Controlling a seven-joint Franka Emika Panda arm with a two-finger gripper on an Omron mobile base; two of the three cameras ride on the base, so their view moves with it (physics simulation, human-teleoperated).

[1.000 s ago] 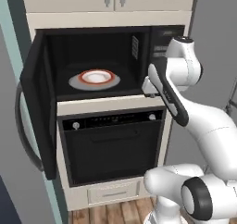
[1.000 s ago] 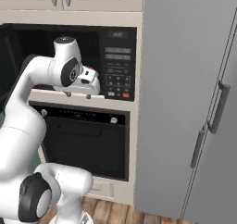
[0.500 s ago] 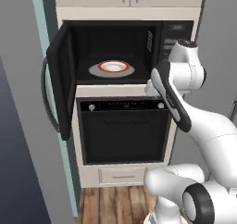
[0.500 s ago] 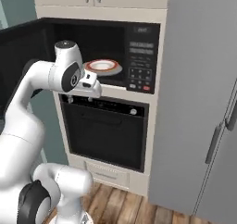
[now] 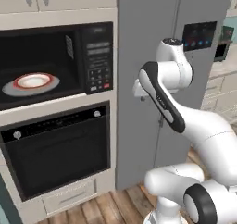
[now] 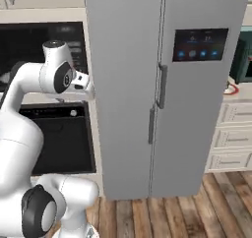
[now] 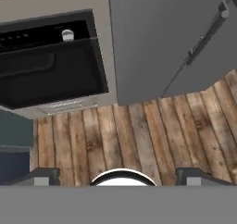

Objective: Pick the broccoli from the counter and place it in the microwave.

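While the fingers (image 7: 118, 183) hang wide and empty over the wood floor (image 7: 139, 130), no broccoli is visible; pickup looks not yet done. Microwave (image 5: 55, 63) stands open at left, plate (image 5: 31, 81) inside, fridge (image 6: 162, 84) right.

Arm beside the fridge
Grey fridge (image 6: 162, 84) (dark screen on its right door) fills centre; oven (image 6: 59, 138) far left.

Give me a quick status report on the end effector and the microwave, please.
End effector open, nothing held, pointing down at wood floor. Microwave open, red-rimmed plate on its turntable. Grey fridge straight ahead.
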